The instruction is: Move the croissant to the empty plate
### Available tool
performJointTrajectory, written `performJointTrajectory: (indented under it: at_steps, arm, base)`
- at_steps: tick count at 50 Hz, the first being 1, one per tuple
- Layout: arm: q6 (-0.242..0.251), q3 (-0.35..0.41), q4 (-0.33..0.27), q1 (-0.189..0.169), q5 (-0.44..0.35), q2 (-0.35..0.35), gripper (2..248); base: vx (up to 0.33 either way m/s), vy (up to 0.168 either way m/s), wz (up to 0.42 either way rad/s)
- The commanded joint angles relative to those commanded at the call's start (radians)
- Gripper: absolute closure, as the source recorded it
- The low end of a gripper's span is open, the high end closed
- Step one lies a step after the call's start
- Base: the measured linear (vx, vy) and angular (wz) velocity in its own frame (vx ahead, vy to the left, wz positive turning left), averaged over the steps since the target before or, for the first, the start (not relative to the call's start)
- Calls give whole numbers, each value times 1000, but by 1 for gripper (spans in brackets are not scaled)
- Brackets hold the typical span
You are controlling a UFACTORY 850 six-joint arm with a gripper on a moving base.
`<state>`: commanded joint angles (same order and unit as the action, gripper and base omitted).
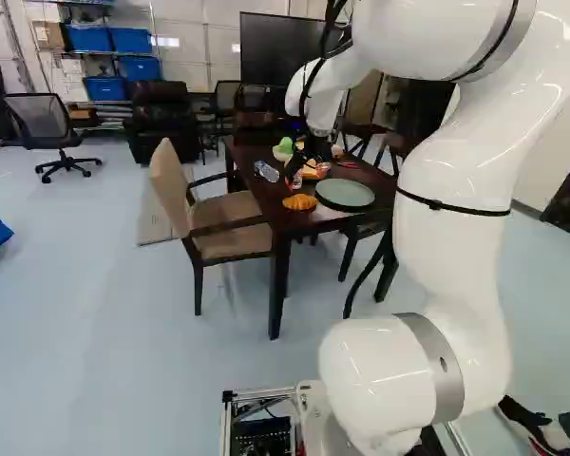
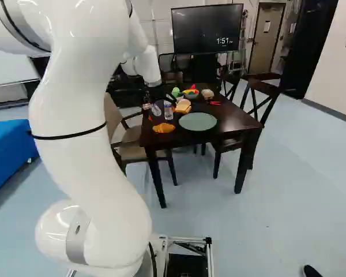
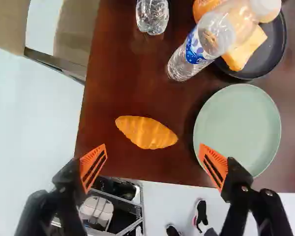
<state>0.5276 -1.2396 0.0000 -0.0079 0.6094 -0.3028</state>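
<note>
Croissant (image 3: 146,132) just ahead of the widely spread gripper (image 3: 153,147), long axis slanting mostly along the finger-to-finger line.

A lane of bare tabletop separates the croissant (image 3: 146,133) from the low rim of the green plate (image 3: 237,130), and more runs to the near edge of the dark table (image 3: 152,169). Beyond that lane, an upright water bottle (image 3: 188,63) stands off to the side; a second bottle (image 3: 152,17) lies farther along, and a dark plate (image 3: 259,70) holding food crowds the green plate's far side. A chair (image 1: 230,207) flanks the table. Open room stands between the gripper's (image 2: 162,113) spread fingers.
</note>
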Motion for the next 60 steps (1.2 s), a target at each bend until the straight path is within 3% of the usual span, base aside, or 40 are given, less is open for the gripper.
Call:
performJointTrajectory:
  at_steps: [60]
  arm:
    - [629,0,0,0,0,0,3]
  base:
    - [0,0,0]
